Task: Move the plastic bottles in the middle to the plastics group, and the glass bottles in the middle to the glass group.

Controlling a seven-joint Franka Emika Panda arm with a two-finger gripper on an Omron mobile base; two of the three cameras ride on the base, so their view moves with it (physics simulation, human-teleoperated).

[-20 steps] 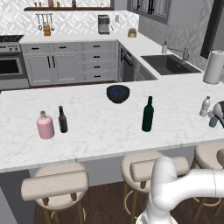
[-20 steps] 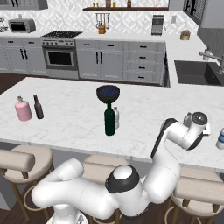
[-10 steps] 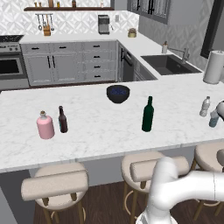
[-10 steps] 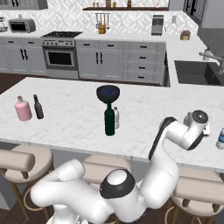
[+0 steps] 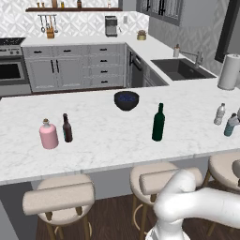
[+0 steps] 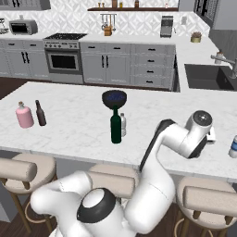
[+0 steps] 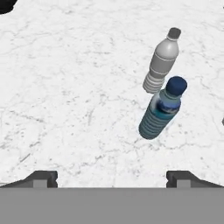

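Over at the right end of the white marble counter (image 5: 103,136), the small blue bottle (image 7: 161,113) with its dark cap stands upright just beside the clear greyish bottle (image 7: 160,60) with the dark grey cap; from the hand's camera the two overlap a little, so I cannot tell whether they touch. The tool (image 7: 112,177) hangs above them with its two dark fingertips (image 7: 41,178) spread wide, and nothing sits between them; the blue bottle is clear of both tips. From the left base camera the same pair shows near the counter's right edge, the blue bottle (image 5: 230,124) nearer the stools and the greyish one (image 5: 219,114) a bit further back. The tall dark green bottle (image 5: 158,123) stands with a small whitish bottle right behind it in the middle of the counter, well apart from that pair, with a dark bowl (image 5: 126,100) behind it toward the kitchen. Far off at the left end stand the squat pink flask (image 5: 48,134) and the slim dark brown bottle (image 5: 67,128), just beside each other. A paper towel roll (image 5: 228,71) stands at the far right, near the sink (image 5: 182,68).
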